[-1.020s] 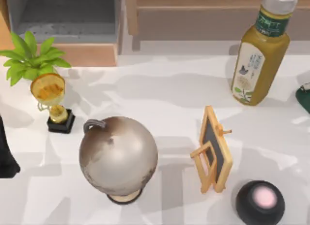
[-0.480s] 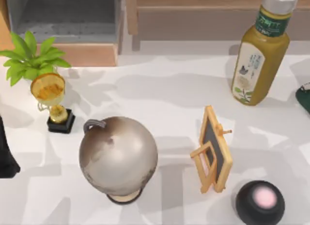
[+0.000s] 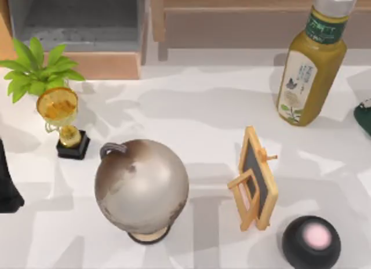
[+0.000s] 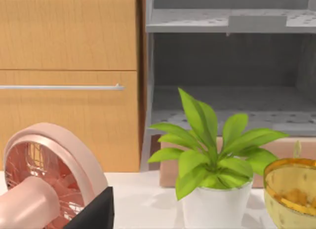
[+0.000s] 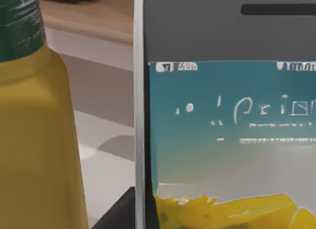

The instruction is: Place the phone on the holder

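The phone stands upright very close in the right wrist view, with a white rim, a black face and a bright teal and yellow screen. My right gripper is shut on it, and a dark finger shows at its lower edge. The holder is a small wooden easel with a dark panel, standing right of the table's middle in the top view. My left arm is parked at the table's left edge.
A globe stands left of the holder and a black round speaker to its front right. A yellow-green bottle is at the back right. A plant, a gold trophy and a pink fan are on the left.
Shadows on the table's right side have not shifted. The holder and the other objects have not moved.
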